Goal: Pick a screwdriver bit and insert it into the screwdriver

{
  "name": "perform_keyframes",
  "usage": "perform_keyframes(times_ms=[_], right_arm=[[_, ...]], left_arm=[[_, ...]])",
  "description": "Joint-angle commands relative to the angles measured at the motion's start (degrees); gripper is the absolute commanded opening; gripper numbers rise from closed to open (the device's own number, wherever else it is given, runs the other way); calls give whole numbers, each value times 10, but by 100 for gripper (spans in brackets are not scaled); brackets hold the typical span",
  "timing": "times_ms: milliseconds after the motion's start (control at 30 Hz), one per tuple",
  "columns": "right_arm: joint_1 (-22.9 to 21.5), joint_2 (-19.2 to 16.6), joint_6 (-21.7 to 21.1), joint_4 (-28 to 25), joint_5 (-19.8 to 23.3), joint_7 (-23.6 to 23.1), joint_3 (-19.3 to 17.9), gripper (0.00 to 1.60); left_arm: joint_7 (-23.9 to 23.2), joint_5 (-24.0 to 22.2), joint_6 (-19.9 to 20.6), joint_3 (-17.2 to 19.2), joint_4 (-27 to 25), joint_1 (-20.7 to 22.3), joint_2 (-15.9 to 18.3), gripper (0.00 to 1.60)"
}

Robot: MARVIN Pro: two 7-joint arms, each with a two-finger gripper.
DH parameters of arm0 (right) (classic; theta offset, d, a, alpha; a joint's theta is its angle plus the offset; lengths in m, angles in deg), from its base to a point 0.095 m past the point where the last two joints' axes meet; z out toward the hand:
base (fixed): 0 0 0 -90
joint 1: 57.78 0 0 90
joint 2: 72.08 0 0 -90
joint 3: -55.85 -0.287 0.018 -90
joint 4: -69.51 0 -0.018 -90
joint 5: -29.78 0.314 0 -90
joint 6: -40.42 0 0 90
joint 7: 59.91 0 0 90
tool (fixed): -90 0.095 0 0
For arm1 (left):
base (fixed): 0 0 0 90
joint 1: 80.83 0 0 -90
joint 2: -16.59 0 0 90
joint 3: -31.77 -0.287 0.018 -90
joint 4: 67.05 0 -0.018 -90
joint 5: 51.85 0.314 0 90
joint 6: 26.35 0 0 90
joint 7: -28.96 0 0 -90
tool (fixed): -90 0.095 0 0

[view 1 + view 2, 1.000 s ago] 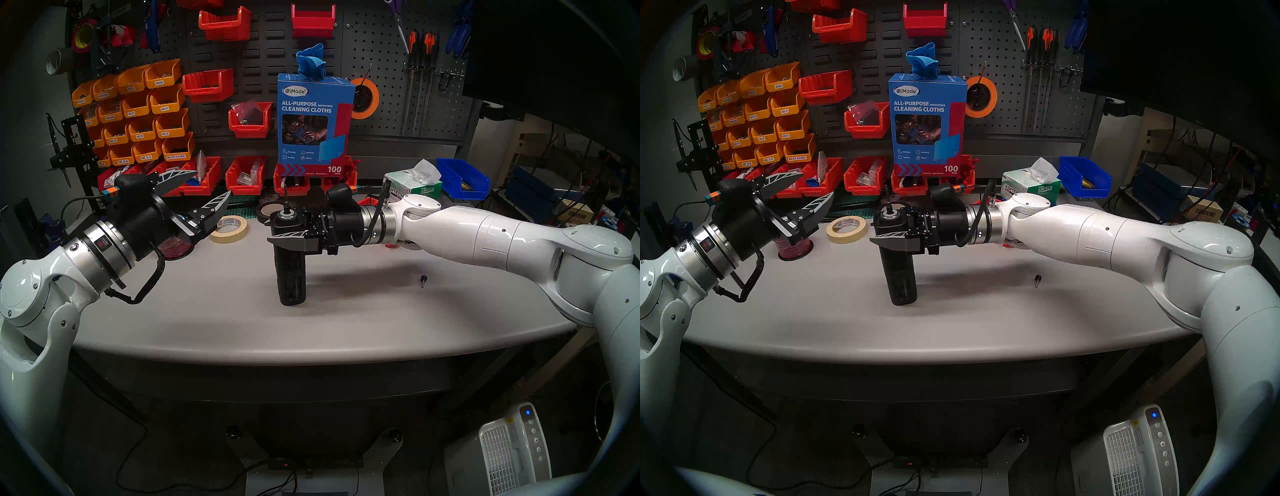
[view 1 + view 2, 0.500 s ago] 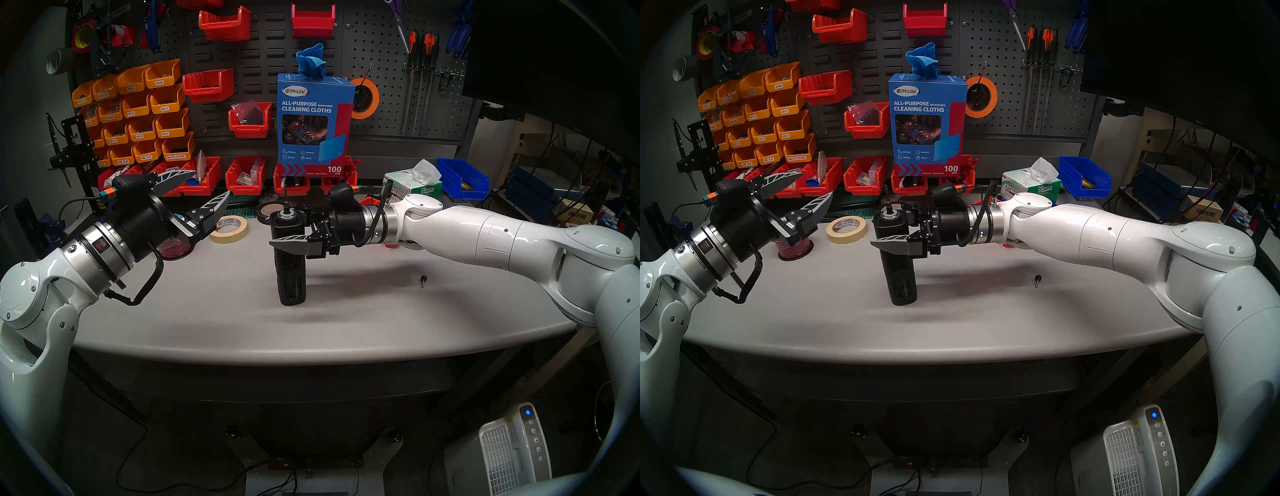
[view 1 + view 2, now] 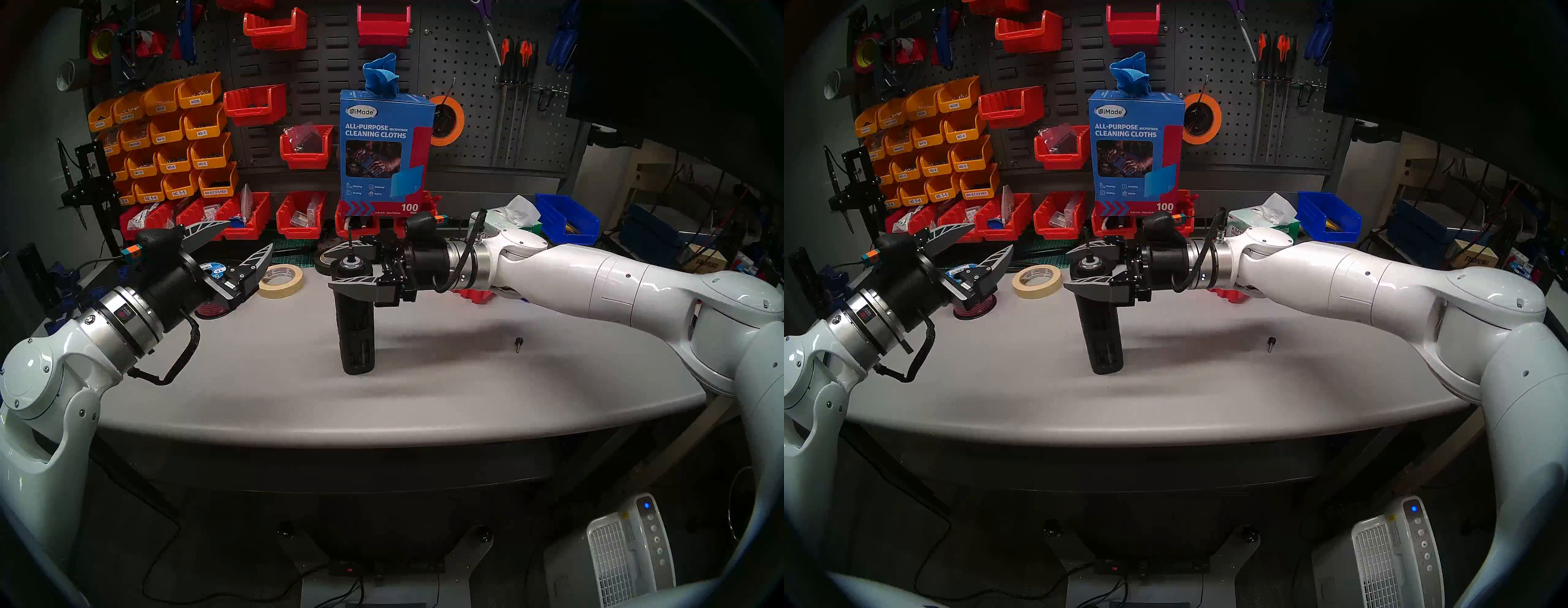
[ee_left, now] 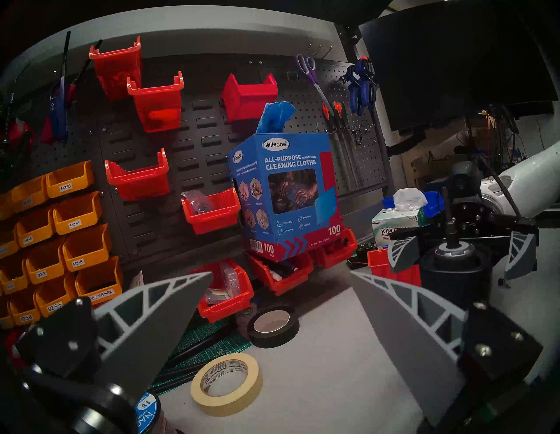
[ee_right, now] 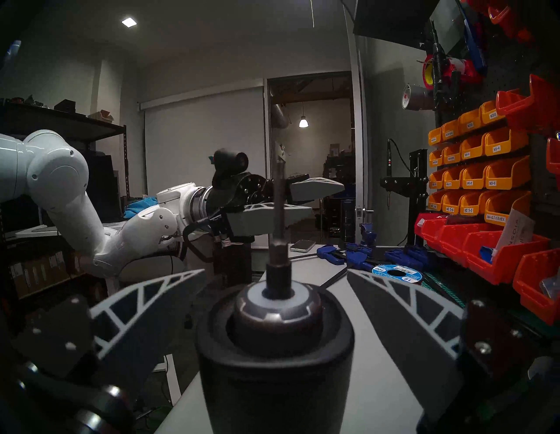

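Note:
The black screwdriver point(image 3: 356, 327) stands upright at the table's middle, also in the other head view point(image 3: 1102, 327). The thin dark screwdriver bit point(image 3: 350, 242) stands in its top socket, clear in the right wrist view point(image 5: 278, 218). My right gripper point(image 3: 345, 267) is open, one finger on each side of the screwdriver's top point(image 5: 272, 348), not touching it. My left gripper point(image 3: 250, 233) is open and empty, off to the left above the table. The left wrist view shows the screwdriver point(image 4: 454, 272) at its right edge.
A small black-knobbed pin point(image 3: 518, 343) lies right of the screwdriver. A masking tape roll point(image 3: 281, 280), a black tape roll point(image 3: 329, 257) and a red wire spool point(image 3: 212, 305) sit at the back left. Red bins point(image 3: 301, 216) and a cleaning-cloths box point(image 3: 386, 148) line the back.
My right gripper was shut on the screwdriver's top and has opened; its far finger now shows behind the tool. My left arm has sunk and drawn back a little. The screwdriver has not moved.

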Motion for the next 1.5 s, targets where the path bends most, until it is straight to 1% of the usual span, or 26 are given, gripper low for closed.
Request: perform_keyframes(times_ms=[0,133,333,367,433,567,633,733,833,867,900,933,1033,1067,1100,1167,1200,1267,1333,1367,1400,1467], right_arm=[[-35,-11,14,-16,6,9,-30,160],[-39,-21,24,-30,10,18,-41,160],[-39,-40,45,-53,14,47,-55,160],[-38,-47,54,-61,16,59,-60,160],[-38,-51,58,-66,17,63,-62,160],[-34,-76,77,-89,22,95,-72,160],[-30,-93,87,-106,24,110,-75,160],[-25,-118,101,-125,30,124,-80,160],[-22,-133,115,-134,36,135,-85,160],[-23,-151,117,-150,35,143,-84,160],[-22,-146,123,-145,36,143,-85,160],[-20,-150,128,-147,37,147,-86,160],[-16,-172,142,-165,42,160,-88,160],[-16,-183,147,-176,39,166,-87,160],[-13,-181,153,-172,42,169,-88,160],[-11,-202,161,-192,40,184,-86,160],[-8,-201,167,-191,43,186,-87,160],[-6,-220,174,-210,42,203,-84,160],[-1,-226,183,-217,42,212,-81,160],[0,-250,187,-240,36,227,-77,160],[3,-238,193,-230,37,225,-77,160],[6,-262,198,-255,33,243,-72,160]], left_arm=[[1,-3,-14,12,-17,-1,-14,160],[2,-1,-16,13,-18,-7,-21,160],[5,5,-21,11,-21,-17,-30,160],[9,8,-20,10,-22,-20,-33,160],[10,9,-21,9,-22,-21,-34,160],[23,26,-26,6,-27,-27,-41,160],[28,33,-31,6,-32,-30,-48,160],[33,47,-40,5,-39,-34,-52,160],[33,58,-48,4,-42,-36,-52,160],[34,62,-50,3,-43,-37,-54,160],[35,64,-51,2,-44,-38,-55,160],[35,69,-54,0,-43,-40,-54,160],[36,83,-60,-6,-43,-44,-54,160],[37,88,-62,-9,-43,-45,-55,160],[38,94,-63,-12,-43,-46,-54,160],[43,103,-67,-19,-43,-46,-56,160],[45,108,-67,-22,-43,-46,-56,160],[50,119,-70,-28,-42,-45,-56,160],[53,126,-74,-34,-40,-43,-58,160],[56,134,-77,-37,-40,-42,-59,160],[58,139,-80,-39,-40,-42,-59,160],[60,149,-85,-43,-39,-41,-59,160]])
